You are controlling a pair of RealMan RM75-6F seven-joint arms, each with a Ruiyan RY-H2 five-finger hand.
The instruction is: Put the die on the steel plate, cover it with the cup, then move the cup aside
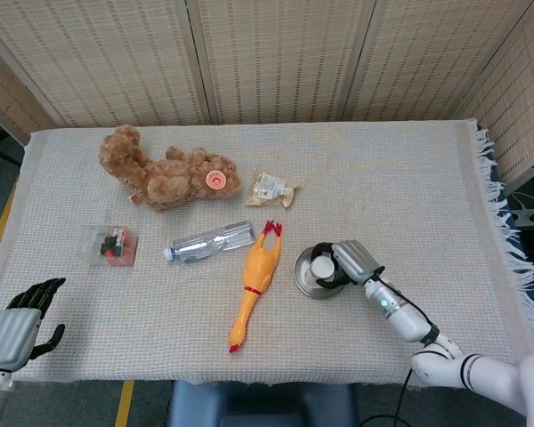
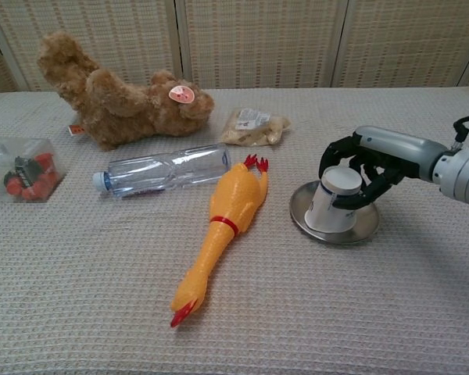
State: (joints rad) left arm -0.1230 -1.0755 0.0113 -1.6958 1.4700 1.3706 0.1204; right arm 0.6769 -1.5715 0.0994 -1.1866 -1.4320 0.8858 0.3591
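Right robot hand [image 2: 358, 168] reaches in over the woven cloth-covered surface [image 2: 422, 297], dark fingers [image 2: 338, 152] wrapped around the top of an upturned white paper cup [image 2: 329, 202]. Cup is gripped near its closed end and leans slightly, its wide mouth down on the round steel plate [image 2: 359, 230]. From above, the same robot hand [image 1: 349, 261] sits over the cup [image 1: 321, 266], with the plate's rim [image 1: 301, 272] showing on the side away from the wrist.

Die not visible in either view; cannot tell whether it lies under the cup.

Beyond the plate, on the side away from the right robot hand: yellow rubber chicken with red feet and beak [image 2: 222, 219], lying lengthwise, feet near the plate. Past it a clear, flattened plastic bottle [image 2: 162, 169] on its side. Farther back from the hand, a small clear packet of pale snacks [image 2: 254, 126] and a brown plush bear [image 2: 117, 101] lying down, round pink tag on it. Far across the surface, a clear plastic box with red and black bits inside [image 2: 19, 173].

Left robot hand [image 1: 22, 318] hangs at the near corner of the surface, well apart from everything, fingers spread, holding nothing.
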